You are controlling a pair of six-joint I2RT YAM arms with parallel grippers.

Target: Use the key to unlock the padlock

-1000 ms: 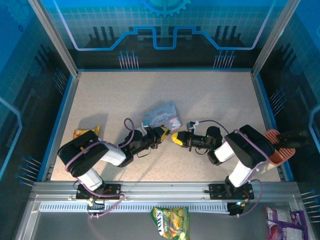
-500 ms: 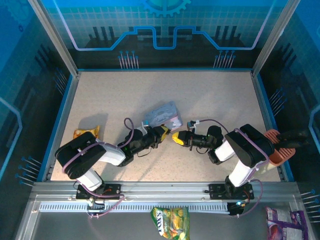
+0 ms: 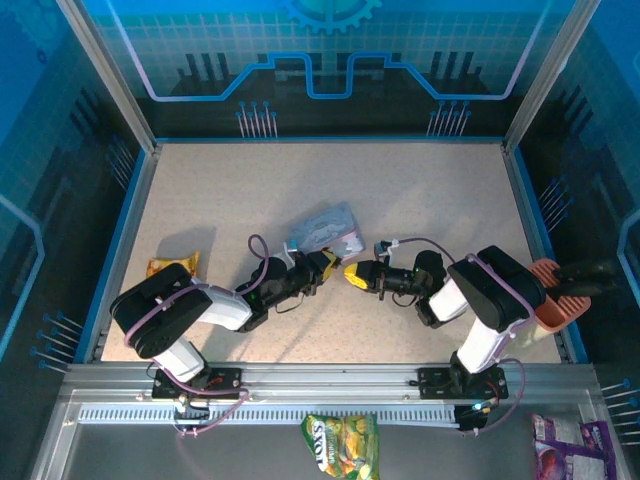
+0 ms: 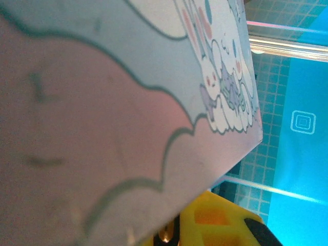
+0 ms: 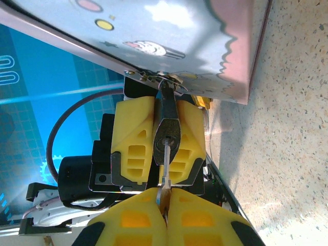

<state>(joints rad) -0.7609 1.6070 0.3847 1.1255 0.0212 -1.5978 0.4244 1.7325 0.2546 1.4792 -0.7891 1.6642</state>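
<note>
In the right wrist view the small dark padlock [image 5: 168, 134] is clamped between the yellow fingers [image 5: 134, 138] of my left gripper [image 3: 322, 266], keyhole facing the camera. Its shackle runs up to the hasp of the lilac cartoon tin [image 5: 169, 41]. The thin grey key [image 5: 166, 163] has its blade tip in the keyhole. My right gripper [image 5: 165, 199] is shut on the key's head. From above, the two grippers meet tip to tip just below the tin [image 3: 325, 230], the right gripper [image 3: 353, 275] pointing left. The left wrist view is close against the tin [image 4: 113, 102], with one yellow finger [image 4: 220, 225] below it.
An orange snack packet [image 3: 160, 267] lies by the left arm. A brown dish [image 3: 555, 298] with a black handle sits at the right edge. Green [image 3: 340, 445] and purple [image 3: 570, 440] packets lie in front of the rail. Speckled table [image 3: 420, 190] spreads behind the tin.
The left arm's near links have shifted slightly down and left. Both grippers stay almost where they were, still joined at the padlock and key.
</note>
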